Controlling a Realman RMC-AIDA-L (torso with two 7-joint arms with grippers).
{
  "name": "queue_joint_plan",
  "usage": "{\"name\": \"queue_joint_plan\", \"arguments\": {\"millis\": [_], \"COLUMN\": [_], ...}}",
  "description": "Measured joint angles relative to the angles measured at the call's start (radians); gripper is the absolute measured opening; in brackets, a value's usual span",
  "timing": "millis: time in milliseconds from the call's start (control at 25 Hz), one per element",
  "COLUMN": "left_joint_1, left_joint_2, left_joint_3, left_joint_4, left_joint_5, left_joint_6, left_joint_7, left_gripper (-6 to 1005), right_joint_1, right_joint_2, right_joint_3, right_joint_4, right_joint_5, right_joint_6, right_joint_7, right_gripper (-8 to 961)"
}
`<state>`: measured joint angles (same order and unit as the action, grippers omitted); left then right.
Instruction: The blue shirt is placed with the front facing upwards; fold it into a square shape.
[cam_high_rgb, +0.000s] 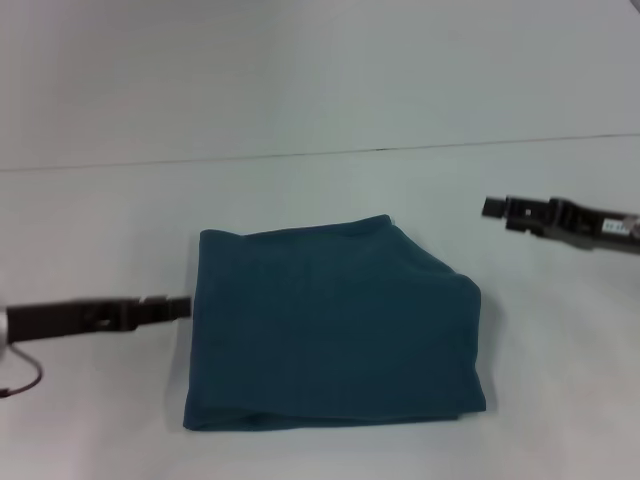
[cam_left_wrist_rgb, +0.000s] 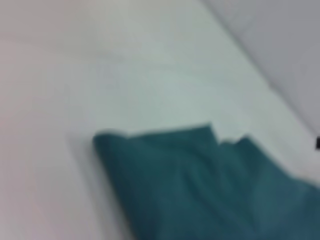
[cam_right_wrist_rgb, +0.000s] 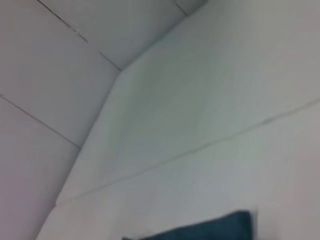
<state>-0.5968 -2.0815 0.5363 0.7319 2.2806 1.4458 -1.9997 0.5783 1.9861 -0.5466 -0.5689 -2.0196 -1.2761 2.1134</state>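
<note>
The blue shirt (cam_high_rgb: 335, 325) lies folded into a rough square in the middle of the white table, plain teal side up, no lettering showing. Its layered edge appears in the left wrist view (cam_left_wrist_rgb: 200, 190) and one corner in the right wrist view (cam_right_wrist_rgb: 210, 229). My left gripper (cam_high_rgb: 180, 306) reaches in from the left, its tip right at the shirt's left edge. My right gripper (cam_high_rgb: 492, 209) hovers off to the right of the shirt's far right corner, apart from the cloth. Neither gripper holds any fabric that I can see.
The white table (cam_high_rgb: 320, 110) stretches on all sides of the shirt, with a thin seam line (cam_high_rgb: 400, 148) across it behind the shirt. A dark cable (cam_high_rgb: 25, 380) loops at the left arm's base.
</note>
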Motion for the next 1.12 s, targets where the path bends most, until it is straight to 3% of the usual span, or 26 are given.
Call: {"name": "queue_joint_plan", "arguments": {"millis": [200,440,560,680,840,1040,1120], "left_joint_1": [-0.031,-0.040,-0.043,-0.048,-0.052,-0.055,-0.055], "left_joint_2": [-0.041,-0.078,-0.082,-0.082,-0.081,-0.080,-0.080], "left_joint_3": [0.014,0.084,0.107,0.118,0.144,0.177,0.181], "left_joint_4": [-0.028,-0.069,-0.108,-0.145,-0.179,-0.194,-0.194], "left_joint_5": [-0.034,-0.035,-0.035,-0.035,-0.031,-0.032,-0.033], "left_joint_6": [-0.001,-0.065,-0.101,-0.133,-0.176,-0.196,-0.197], "left_joint_7": [0.047,0.064,0.070,0.085,0.095,0.093,0.090], "left_gripper": [541,674,741,874,873,873,873], "right_joint_1": [0.044,0.078,0.088,0.096,0.109,0.129,0.139], "right_joint_2": [-0.006,0.001,0.007,0.012,0.022,0.039,0.045], "right_joint_3": [-0.009,-0.083,-0.125,-0.171,-0.226,-0.288,-0.314], "right_joint_4": [0.003,0.012,0.013,0.014,0.014,0.016,0.021], "right_joint_5": [-0.006,-0.014,-0.015,-0.015,-0.016,-0.016,-0.016], "right_joint_6": [0.010,0.011,0.010,0.010,0.016,0.071,0.106], "right_joint_7": [-0.007,-0.020,-0.016,-0.016,-0.017,-0.018,-0.018], "right_gripper": [665,447,381,316,228,3,0]}}
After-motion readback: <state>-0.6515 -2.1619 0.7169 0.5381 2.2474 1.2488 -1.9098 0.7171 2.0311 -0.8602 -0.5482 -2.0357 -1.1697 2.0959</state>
